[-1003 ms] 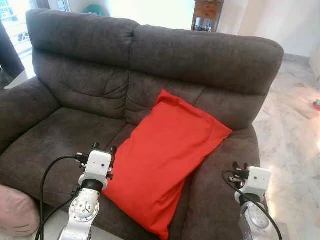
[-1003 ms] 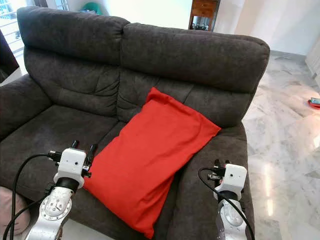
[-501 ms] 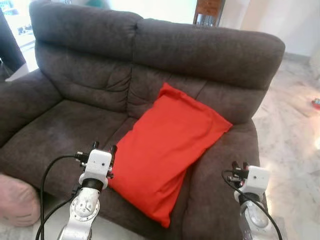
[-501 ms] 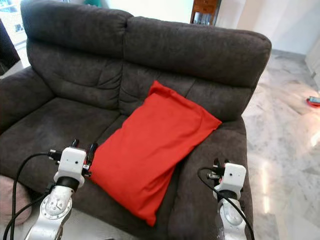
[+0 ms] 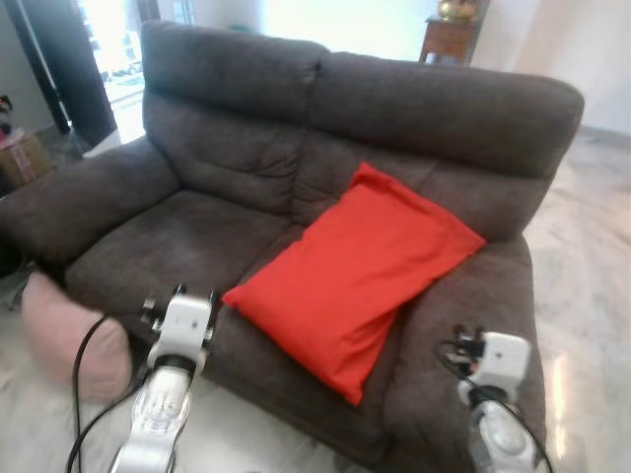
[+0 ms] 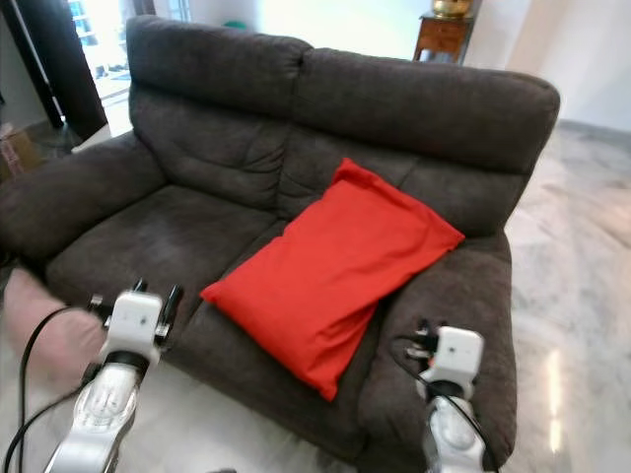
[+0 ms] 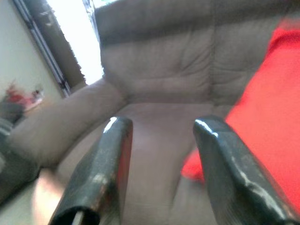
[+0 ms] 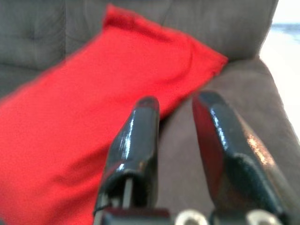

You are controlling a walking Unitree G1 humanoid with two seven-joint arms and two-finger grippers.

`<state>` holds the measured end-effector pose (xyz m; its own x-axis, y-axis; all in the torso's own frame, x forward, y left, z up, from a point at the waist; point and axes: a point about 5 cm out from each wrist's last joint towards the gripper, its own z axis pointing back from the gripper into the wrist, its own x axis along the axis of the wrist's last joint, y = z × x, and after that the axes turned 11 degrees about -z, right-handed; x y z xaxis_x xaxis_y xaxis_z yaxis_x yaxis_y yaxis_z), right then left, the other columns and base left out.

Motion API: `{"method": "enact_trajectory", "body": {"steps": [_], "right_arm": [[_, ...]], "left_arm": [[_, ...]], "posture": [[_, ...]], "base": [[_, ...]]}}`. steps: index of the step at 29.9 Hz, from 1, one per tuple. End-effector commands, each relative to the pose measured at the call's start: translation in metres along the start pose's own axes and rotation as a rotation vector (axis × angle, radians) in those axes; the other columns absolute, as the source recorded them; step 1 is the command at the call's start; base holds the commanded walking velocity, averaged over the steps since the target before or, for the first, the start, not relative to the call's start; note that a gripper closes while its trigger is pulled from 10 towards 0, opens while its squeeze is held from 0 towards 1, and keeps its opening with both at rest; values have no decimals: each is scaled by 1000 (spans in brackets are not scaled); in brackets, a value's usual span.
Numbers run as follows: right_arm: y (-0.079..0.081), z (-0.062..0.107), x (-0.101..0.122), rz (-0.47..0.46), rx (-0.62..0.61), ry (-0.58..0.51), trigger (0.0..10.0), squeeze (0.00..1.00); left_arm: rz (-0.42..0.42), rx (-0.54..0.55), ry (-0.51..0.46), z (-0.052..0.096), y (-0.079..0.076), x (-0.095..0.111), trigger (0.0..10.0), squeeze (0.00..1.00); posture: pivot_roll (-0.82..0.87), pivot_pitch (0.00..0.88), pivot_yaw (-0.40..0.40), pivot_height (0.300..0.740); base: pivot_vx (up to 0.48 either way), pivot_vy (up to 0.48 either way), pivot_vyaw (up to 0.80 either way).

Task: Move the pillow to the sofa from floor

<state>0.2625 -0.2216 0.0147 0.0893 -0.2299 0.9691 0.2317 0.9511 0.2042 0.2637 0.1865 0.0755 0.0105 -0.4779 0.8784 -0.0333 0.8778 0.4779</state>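
A red pillow (image 5: 360, 266) lies on the right seat of the dark grey sofa (image 5: 227, 118), its top corner leaning on the backrest and one side against the right armrest. My left gripper (image 5: 194, 292) hangs in front of the sofa's front edge, left of the pillow. In the left wrist view it (image 7: 159, 124) is open and holds nothing. Low before the right armrest is my right gripper (image 5: 471, 337). In the right wrist view it (image 8: 178, 99) is open and empty, looking at the pillow (image 8: 93, 108). Neither gripper touches the pillow.
A pink cushion (image 5: 74, 335) sits on the floor by the sofa's left front corner, close to my left arm. Pale marble floor (image 5: 592, 315) stretches to the right. A wooden cabinet (image 5: 449, 34) stands behind the sofa, and a cardboard box (image 5: 20, 158) sits at the far left.
The camera has drawn back and turned, so more of the sofa's left arm and the floor shows. The red pillow has not moved on the seat. Both grippers have shifted a little.
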Motion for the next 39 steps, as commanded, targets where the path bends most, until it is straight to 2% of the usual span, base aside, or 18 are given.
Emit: {"method": "enact_trajectory", "body": {"steps": [1,5,6,7,9,11,15,17,18,20,23,26,30,34,35,36,37,39], "right_arm": [[-5,6,-13,0,-30,65,10000,0],[-16,9,-20,27,-85,125,10000,0],[-26,13,-28,64,-138,184,10000,0],[-26,13,-28,64,-138,184,10000,0],[-39,21,-37,70,-208,248,10000,0],[-42,23,-39,87,-226,266,10000,0],[-60,41,-57,121,-343,392,10000,0],[-68,54,-68,190,-393,488,10000,0],[-73,68,-79,208,-429,560,10000,0],[-75,75,-85,241,-432,618,10000,0],[-72,97,-104,251,-387,742,10000,0],[-64,108,-115,251,-314,811,10000,0],[-60,117,-122,323,-250,885,10000,0],[-54,132,-133,429,-117,988,10000,0],[-53,132,-133,436,-100,989,10000,0],[-51,132,-134,389,-109,982,10000,0],[-51,132,-134,389,-109,982,10000,0],[-50,132,-134,355,-131,978,10000,0]], "left_arm": [[11,-45,85,2,-5,-20,10000,0],[2,-66,149,7,-6,-36,10000,0],[0,-82,192,10,-6,-46,10000,0],[0,-82,192,10,-6,-46,10000,0],[-8,-100,251,15,-8,-60,10000,0],[-10,-104,263,17,-8,-63,10000,0],[-12,-139,316,24,-12,-78,10000,0],[-15,-147,333,27,-13,-83,10000,0],[-14,-151,350,30,-14,-87,10000,0],[-14,-155,360,32,-14,-90,10000,0],[-17,-163,393,36,-15,-97,10000,0],[-18,-166,427,39,-15,-104,10000,0],[-25,-172,478,45,-15,-113,10000,0],[-3,-173,624,64,-12,-136,10000,0],[-3,-176,641,66,-12,-138,10000,0],[18,-183,701,75,-12,-146,10000,0],[18,-183,701,75,-12,-146,10000,0],[26,-203,767,86,-14,-154,10000,0]], "posture": [[94,0,-50,740],[93,0,-48,740],[93,0,-48,740],[93,0,-48,740],[94,0,-49,740],[95,0,-49,740],[98,0,-48,740],[100,0,-47,740],[99,0,-47,740],[98,0,-45,740],[94,0,-42,740],[95,0,-40,740],[101,0,-38,740],[103,0,-33,740],[103,0,-32,740],[95,0,-28,740],[95,0,-28,740],[91,0,-28,740]], "base": [[0,0,0],[0,0,0],[0,0,0],[0,0,0],[0,0,0],[0,0,0],[0,0,0],[0,0,0],[0,0,0],[0,0,0],[0,0,0],[0,0,0],[0,0,0],[0,0,0],[0,0,0],[0,0,0],[0,0,0],[0,0,0]]}}
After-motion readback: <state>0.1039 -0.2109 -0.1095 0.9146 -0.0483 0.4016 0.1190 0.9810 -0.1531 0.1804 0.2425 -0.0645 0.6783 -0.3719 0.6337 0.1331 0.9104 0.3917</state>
